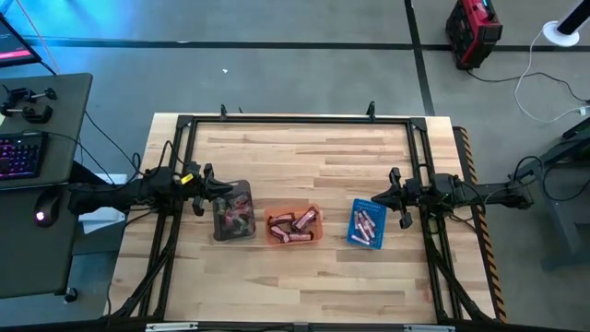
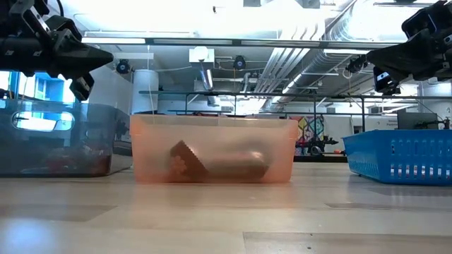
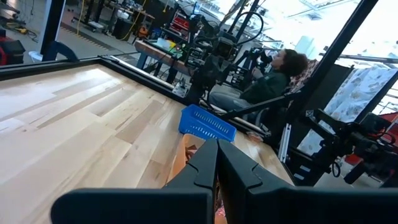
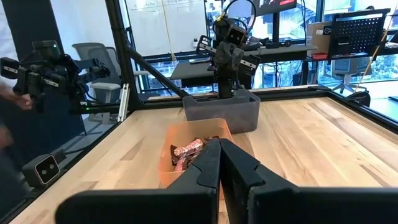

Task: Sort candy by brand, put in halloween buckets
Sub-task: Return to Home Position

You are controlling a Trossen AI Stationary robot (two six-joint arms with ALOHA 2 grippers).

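Both arms hang above the table with nothing in them: the left arm [image 1: 147, 191] hovers at the 9 o'clock edge of the dark grey bucket [image 4: 221, 112], the right arm [image 1: 461, 194] just off the 3 o'clock side of the blue bucket [image 2: 399, 156], and each set of jaws is pressed closed on empty air. The three buckets stand in a row across the table's middle, the orange bucket [image 2: 282, 152] in the centre, the dark one at its 9 o'clock and the blue at its 3 o'clock. All the candy I can see lies inside them: reddish-brown bars [image 1: 295, 225] in the orange, pink pieces [image 1: 367, 224] in the blue, a mixed heap in the dark. I judge the sorting finished or nearly so. If a piece needed moving, I would expect it to be light, with a crinkly, slippery wrapper over a soft body, best pinched gently across its short middle.
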